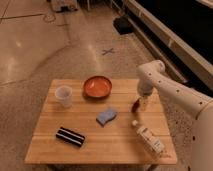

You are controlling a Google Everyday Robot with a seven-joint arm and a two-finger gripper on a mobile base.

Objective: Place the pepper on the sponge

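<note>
A small dark red pepper [135, 105] lies on the wooden table [90, 142] toward its right side. My gripper [143, 103] hangs at the end of the white arm, directly over and just right of the pepper, partly hiding it. Left of the pepper, near the table's middle, the light blue sponge [106, 117] rests flat with nothing on it.
An orange bowl [97, 86] stands at the back centre. At the back left there is a white cup [63, 96]. A black block with white stripes [70, 136] lies front left, and a clear bottle [147, 138] lies on its side front right.
</note>
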